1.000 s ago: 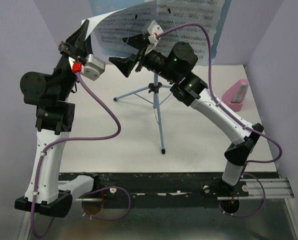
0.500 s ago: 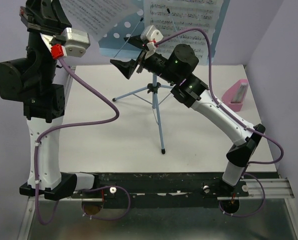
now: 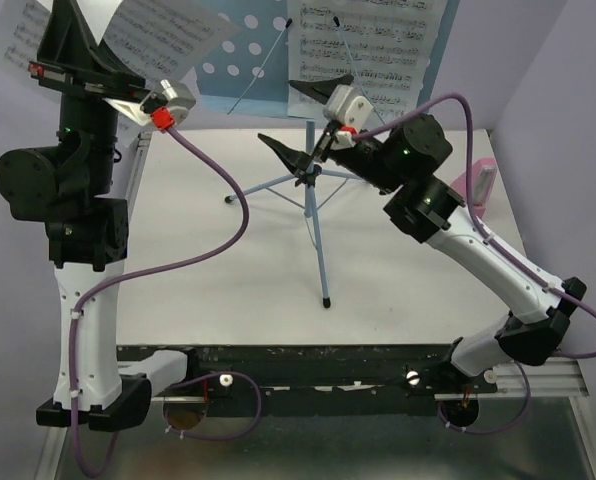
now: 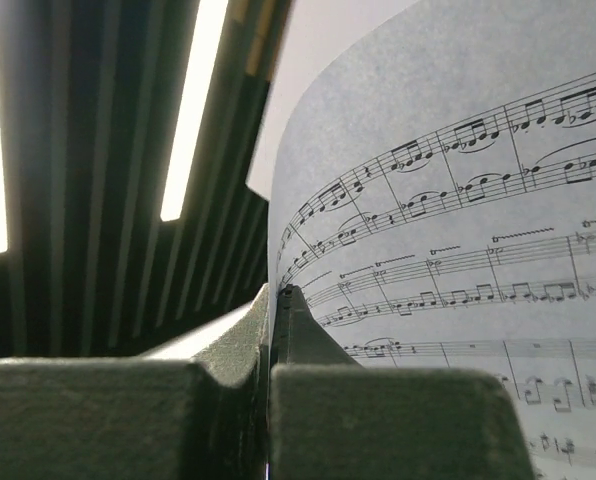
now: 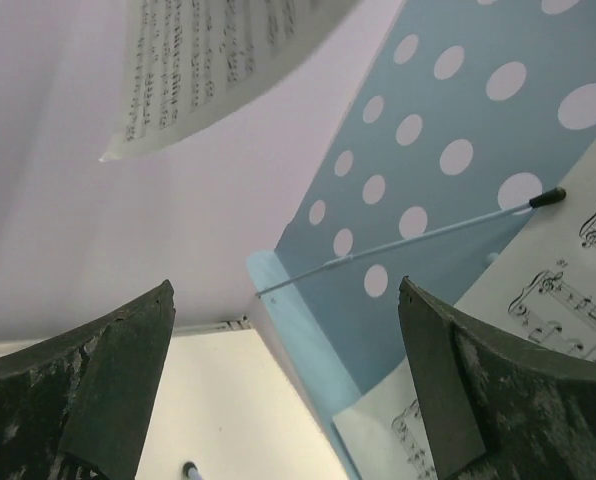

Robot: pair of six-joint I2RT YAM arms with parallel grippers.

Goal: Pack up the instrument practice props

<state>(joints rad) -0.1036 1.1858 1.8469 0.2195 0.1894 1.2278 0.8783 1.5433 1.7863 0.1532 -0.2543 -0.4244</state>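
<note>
The light-blue music stand (image 3: pixel 246 55) stands at the back centre on thin tripod legs (image 3: pixel 319 225). One white sheet-music page (image 3: pixel 376 40) still rests on its hole-punched desk (image 5: pixel 448 130). My left gripper (image 3: pixel 68 20) is raised high at the far left, shut on the edge of a second page (image 3: pixel 163 35), which curves away from the pinched jaws (image 4: pixel 275 295). My right gripper (image 3: pixel 300 122) hovers open in front of the stand's lower left edge, with nothing between its fingers (image 5: pixel 286 290). The pink metronome (image 3: pixel 481 180) sits at the right, partly hidden behind the right arm.
Purple walls (image 3: pixel 563 110) close in the white tabletop (image 3: pixel 238 290) on three sides. Purple cables (image 3: pixel 218 215) loop off both wrists. A black rail (image 3: pixel 308 365) runs along the near edge. A thin page-retainer rod (image 5: pixel 418 235) crosses the stand's desk.
The left arm has lifted up and to the left, drawing its page off the stand. The right gripper has backed away to the right and down, its jaws spreading a little wider.
</note>
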